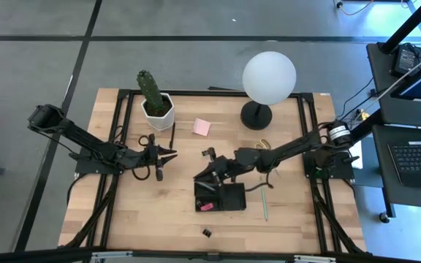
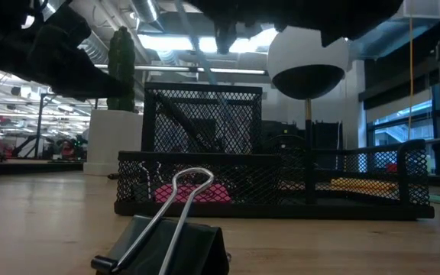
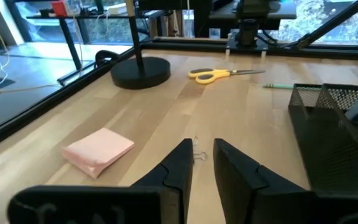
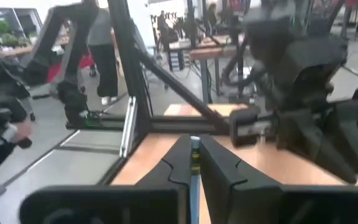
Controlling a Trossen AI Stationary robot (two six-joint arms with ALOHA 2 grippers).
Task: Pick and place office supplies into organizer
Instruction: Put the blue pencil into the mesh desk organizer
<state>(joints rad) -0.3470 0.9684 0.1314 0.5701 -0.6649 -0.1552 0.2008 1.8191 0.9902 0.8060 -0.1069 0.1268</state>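
The right claw (image 1: 212,169) hangs just over the far left corner of the black mesh organizer (image 1: 221,196), near the middle of the desk (image 1: 123,219), and its fingers are pinched shut on a pen (image 4: 194,163) that stands up between them in the right wrist view. The organizer sits a little toward the near edge of the desk, with something pink (image 1: 206,207) lying in one of its near compartments. The left claw (image 1: 168,154) hovers left of the middle, its fingers parted by a narrow gap and holding nothing; a tiny clip (image 3: 197,154) lies on the wood just ahead of its tips. The pink sticky-note pad (image 1: 201,127) rests toward the far edge, between the potted cactus (image 1: 154,98) and the lamp's round black base (image 1: 256,115). The yellow-handled scissors (image 1: 262,145) lie near that base, partly under the right arm. A thin green pencil (image 1: 264,203) lies just right of the organizer, and a black binder clip (image 1: 206,232) sits alone close to the near edge.
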